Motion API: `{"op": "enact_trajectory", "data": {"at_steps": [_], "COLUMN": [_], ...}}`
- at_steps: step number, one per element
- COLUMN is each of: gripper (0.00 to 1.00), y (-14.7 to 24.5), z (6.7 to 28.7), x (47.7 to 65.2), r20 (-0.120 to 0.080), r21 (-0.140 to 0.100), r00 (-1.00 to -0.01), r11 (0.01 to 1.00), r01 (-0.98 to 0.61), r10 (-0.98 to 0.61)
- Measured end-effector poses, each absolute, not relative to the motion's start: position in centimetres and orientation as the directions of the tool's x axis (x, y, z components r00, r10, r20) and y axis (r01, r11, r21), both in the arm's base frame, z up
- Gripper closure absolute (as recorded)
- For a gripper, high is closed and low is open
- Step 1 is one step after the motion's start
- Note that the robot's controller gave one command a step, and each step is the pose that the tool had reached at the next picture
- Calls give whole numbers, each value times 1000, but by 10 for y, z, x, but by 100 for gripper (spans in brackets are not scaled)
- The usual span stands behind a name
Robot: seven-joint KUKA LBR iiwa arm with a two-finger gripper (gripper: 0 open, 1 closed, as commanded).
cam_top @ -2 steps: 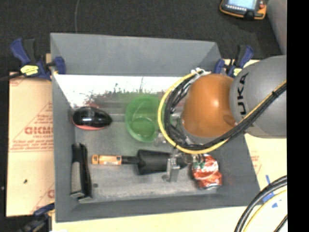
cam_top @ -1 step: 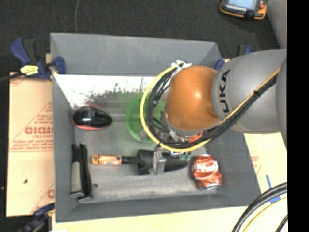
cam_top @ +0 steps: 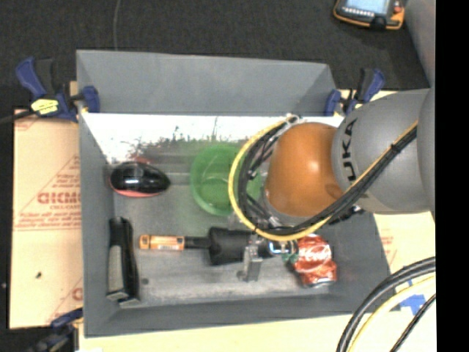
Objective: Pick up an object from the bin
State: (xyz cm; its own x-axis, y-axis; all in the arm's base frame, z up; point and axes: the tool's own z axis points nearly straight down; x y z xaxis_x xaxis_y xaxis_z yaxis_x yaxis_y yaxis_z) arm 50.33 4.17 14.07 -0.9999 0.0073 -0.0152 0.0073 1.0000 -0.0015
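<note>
The grey bin (cam_top: 205, 83) has the gripper (cam_top: 251, 264) low near its front wall; whether it is spread or closed cannot be told. A black-headed, orange-handled tool (cam_top: 212, 246) lies just beside it toward the view's left, its long axis running along that wall. A crumpled red can (cam_top: 314, 261) lies just beside it on the opposite side.

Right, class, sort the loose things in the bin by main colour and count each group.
Black: 2, the mouse with red trim and the long slab at the left wall.
Green: 1, the bowl.
Red: 1, the crushed can.
Orange and black: 1, the handled tool.
Total: 5.
</note>
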Motion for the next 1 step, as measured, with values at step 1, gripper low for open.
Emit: {"op": "enact_trajectory", "data": {"at_steps": [1], "gripper": [0], "y": [41], "z": [143], "x": [504], "r20": [-15], "r21": [-3], "r00": [-1000], "r11": [1000], "r01": [4], "r10": [3]}}
